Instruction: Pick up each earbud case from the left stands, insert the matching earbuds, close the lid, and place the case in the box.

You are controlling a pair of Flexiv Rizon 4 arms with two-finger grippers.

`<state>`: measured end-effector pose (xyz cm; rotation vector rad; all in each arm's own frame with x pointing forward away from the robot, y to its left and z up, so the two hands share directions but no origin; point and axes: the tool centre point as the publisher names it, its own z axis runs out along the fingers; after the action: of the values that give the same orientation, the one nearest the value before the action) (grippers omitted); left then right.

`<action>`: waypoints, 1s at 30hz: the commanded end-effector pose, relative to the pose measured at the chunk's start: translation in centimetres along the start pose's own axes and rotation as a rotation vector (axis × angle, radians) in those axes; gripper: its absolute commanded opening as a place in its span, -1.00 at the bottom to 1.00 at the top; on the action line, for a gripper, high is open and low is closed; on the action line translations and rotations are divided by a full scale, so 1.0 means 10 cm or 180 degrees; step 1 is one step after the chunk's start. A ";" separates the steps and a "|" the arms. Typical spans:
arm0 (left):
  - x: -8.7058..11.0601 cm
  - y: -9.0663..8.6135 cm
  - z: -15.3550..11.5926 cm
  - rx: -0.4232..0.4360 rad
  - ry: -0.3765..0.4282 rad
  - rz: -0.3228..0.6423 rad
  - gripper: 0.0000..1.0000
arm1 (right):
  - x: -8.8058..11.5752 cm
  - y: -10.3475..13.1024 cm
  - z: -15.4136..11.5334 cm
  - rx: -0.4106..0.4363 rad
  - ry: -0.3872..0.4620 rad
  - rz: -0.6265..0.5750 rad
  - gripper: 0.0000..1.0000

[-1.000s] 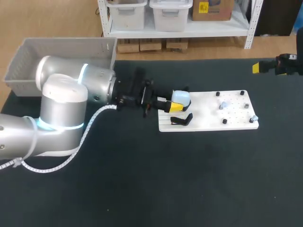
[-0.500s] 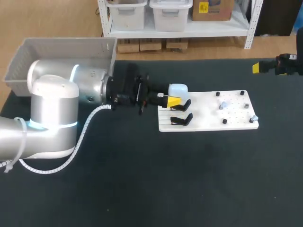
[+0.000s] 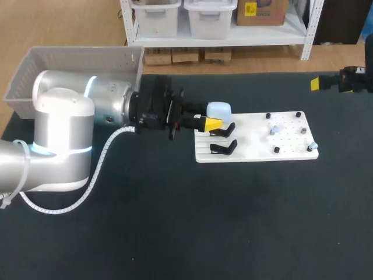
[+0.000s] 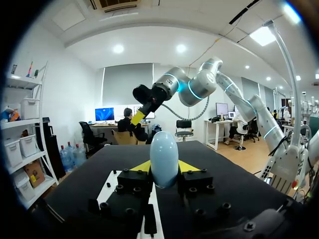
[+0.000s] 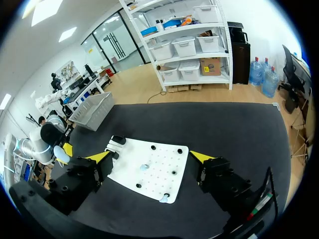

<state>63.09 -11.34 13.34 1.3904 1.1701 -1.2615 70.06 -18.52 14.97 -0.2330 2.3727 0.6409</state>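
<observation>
Left arm enters from the left and lies level, its wrist pointing right. Its hand clamps a pale earbud case between both yellow-tipped fingers. Right arm is bent at the elbow and raised, its hand angled downward with the fingers spread wide apart.

Black table is carrying a white pegboard, lying flat right of centre, long side running left to right. Grey box is sitting at the far left corner, well apart from the pegboard; whether it is resting on the tabletop cannot be told
</observation>
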 end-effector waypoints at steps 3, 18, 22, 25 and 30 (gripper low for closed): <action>0.01 0.01 0.01 0.0006 -0.0003 0.0001 -1.00 | 0.00 0.00 0.00 -0.0002 0.0000 -0.0001 1.00; 0.00 0.06 -0.01 0.0022 -0.0051 0.0030 -1.00 | 0.30 0.54 -0.08 -0.0076 0.0045 -0.0373 1.00; -0.03 0.12 0.01 0.0056 -0.0124 0.0067 -1.00 | 0.40 0.72 -0.16 -0.0124 0.0053 -0.0429 1.00; -0.02 0.15 0.05 0.0090 -0.0167 0.0071 -1.00 | 0.47 0.87 -0.20 -0.0169 0.0097 -0.0519 1.00; 0.01 0.17 0.15 0.0159 -0.0211 0.0064 -1.00 | 0.55 1.13 -0.28 -0.0241 0.0165 -0.0678 1.00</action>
<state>63.75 -12.26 13.82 1.3762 1.0978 -1.3045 62.09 -10.62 16.56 -0.5439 2.3181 0.6785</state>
